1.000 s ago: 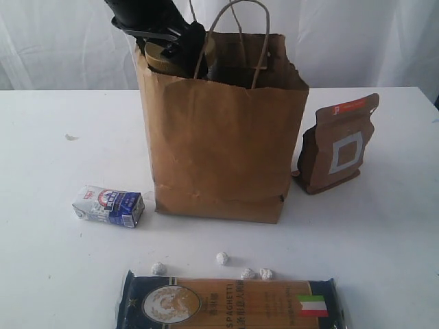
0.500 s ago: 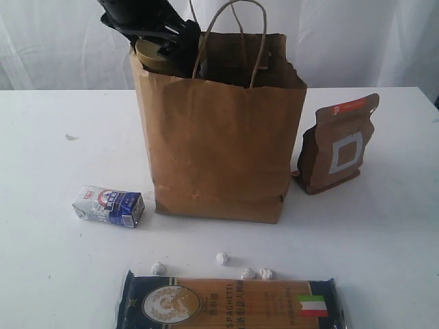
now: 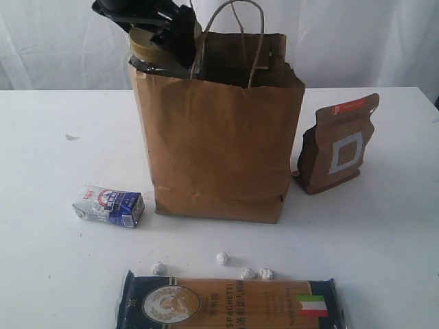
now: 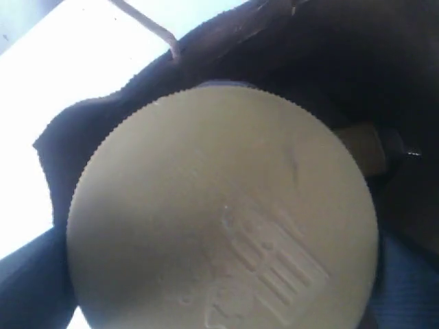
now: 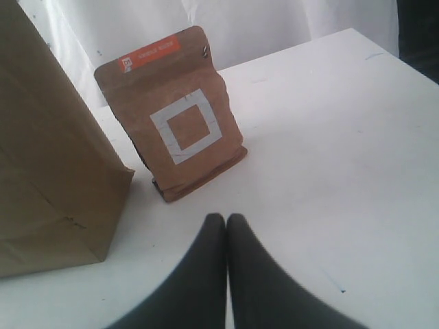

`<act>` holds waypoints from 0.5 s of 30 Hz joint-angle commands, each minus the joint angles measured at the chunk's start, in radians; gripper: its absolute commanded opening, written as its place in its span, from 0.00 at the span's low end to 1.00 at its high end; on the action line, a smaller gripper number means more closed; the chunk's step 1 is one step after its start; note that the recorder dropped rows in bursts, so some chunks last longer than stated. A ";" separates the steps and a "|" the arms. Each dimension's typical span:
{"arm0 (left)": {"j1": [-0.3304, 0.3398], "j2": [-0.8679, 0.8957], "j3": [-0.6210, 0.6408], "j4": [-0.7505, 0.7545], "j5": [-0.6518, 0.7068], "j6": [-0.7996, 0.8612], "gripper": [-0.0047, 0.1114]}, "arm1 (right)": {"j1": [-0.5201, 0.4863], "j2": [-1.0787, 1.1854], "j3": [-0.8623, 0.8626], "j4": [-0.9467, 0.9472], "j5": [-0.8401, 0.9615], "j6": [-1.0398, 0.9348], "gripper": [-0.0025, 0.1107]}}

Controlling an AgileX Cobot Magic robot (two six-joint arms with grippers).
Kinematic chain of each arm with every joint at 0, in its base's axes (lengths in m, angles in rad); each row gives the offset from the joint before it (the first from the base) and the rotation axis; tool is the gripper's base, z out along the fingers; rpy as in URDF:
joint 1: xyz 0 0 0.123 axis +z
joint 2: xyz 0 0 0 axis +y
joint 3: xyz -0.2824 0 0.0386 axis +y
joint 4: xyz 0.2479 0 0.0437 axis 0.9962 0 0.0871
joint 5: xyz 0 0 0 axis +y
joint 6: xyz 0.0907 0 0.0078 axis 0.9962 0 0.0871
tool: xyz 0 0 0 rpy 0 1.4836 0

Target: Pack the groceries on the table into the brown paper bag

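Four tiny foil balls: loose on the table, 6 o'clock of the brown paper bag.
Left gripper: jaws wide, clamped on the tan-lidded clear jar at the bag's 11 o'clock rim.
Right gripper: fingers pressed together, empty.
Brown pouch: upright, 3 o'clock of bag.

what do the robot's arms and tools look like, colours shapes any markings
Both are dark. The right tool has two smooth, matte charcoal fingers that taper to rounded tips, with no markings. The left tool is glossy black, angular hardware. No cables or labels show clearly.
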 commanded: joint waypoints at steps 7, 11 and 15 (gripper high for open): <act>-0.013 -0.001 0.085 -0.012 0.039 0.032 0.95 | -0.008 -0.006 0.002 -0.002 -0.007 0.001 0.02; -0.015 -0.003 0.085 -0.013 0.019 0.010 0.95 | -0.008 -0.006 0.002 -0.002 -0.007 0.001 0.02; -0.015 -0.005 0.085 -0.013 -0.021 -0.007 0.95 | -0.008 -0.006 0.002 -0.002 -0.007 0.001 0.02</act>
